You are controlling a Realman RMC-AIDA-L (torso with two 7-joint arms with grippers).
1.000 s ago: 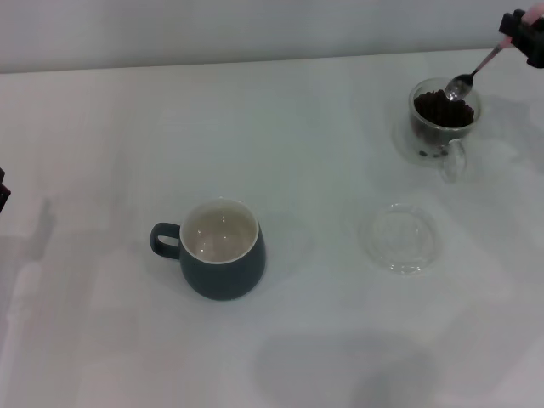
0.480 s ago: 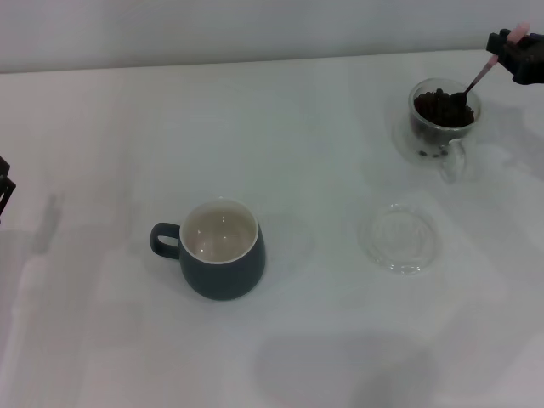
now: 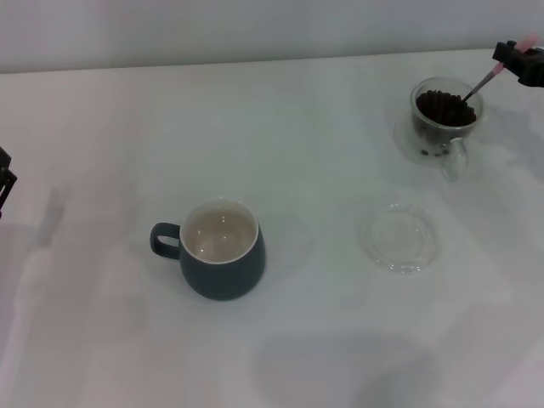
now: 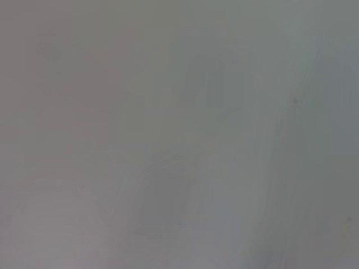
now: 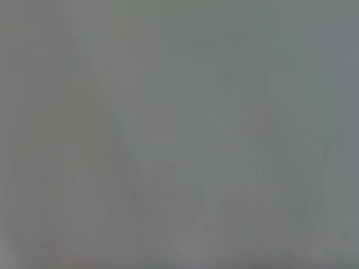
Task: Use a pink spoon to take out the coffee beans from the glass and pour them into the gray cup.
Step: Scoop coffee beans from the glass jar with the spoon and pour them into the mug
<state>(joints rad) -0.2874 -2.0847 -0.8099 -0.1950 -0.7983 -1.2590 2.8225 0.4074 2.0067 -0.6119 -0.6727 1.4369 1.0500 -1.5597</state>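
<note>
Head view, upper right: the right hand (image 3: 520, 61) grips the pink spoon (image 3: 491, 71), its bowl sunk in the coffee beans (image 3: 444, 106) inside the glass (image 3: 445, 119); gray cup (image 3: 221, 248) lower centre-left; both wrist views show only blank grey

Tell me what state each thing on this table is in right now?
glass: upright, holding beans.
coffee beans: piled inside the glass.
pink spoon: held tilted, bowl dipped into the beans.
gray cup: upright, empty.
glass dish: flat, empty.
right gripper: at the right edge, gripping the spoon's handle.
left gripper: at the left edge, idle.
</note>
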